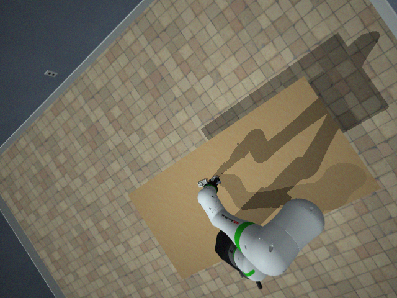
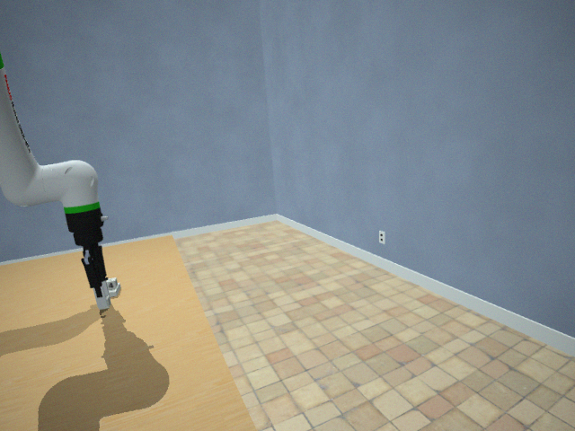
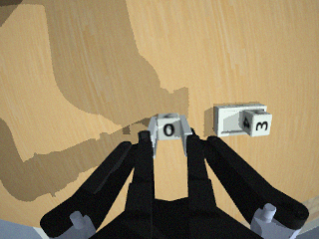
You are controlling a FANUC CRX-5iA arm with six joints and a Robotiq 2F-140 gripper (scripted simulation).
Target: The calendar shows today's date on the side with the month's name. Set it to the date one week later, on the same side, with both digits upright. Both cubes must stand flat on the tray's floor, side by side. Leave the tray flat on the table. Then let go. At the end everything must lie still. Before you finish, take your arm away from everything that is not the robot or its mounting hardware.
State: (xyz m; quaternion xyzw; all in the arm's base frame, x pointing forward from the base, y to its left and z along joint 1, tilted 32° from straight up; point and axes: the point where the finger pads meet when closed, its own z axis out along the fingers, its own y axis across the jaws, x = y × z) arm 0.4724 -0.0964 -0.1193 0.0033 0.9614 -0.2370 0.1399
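A white cube (image 3: pixel 169 128) with a black 0 facing the wrist camera is between my fingertips, low at the table top. My gripper (image 3: pixel 168 124) (image 2: pixel 100 293) (image 1: pixel 214 179) is slightly open, with its pads close on both sides of this cube; any gap is very small. The small white tray (image 3: pixel 230 122) (image 2: pixel 115 293) stands beside it, right in the wrist view. The second cube (image 3: pixel 261 124) (image 2: pixel 111 284) stands in the tray's right end in the wrist view, a sideways 3 on top and a 4 on one side. The month's name is not visible.
The wooden table (image 1: pixel 166 205) (image 2: pixel 148 278) carries the tray and cube. The tray is a short gap from my right finger in the wrist view. The arm's shadows fall across the table around the cube.
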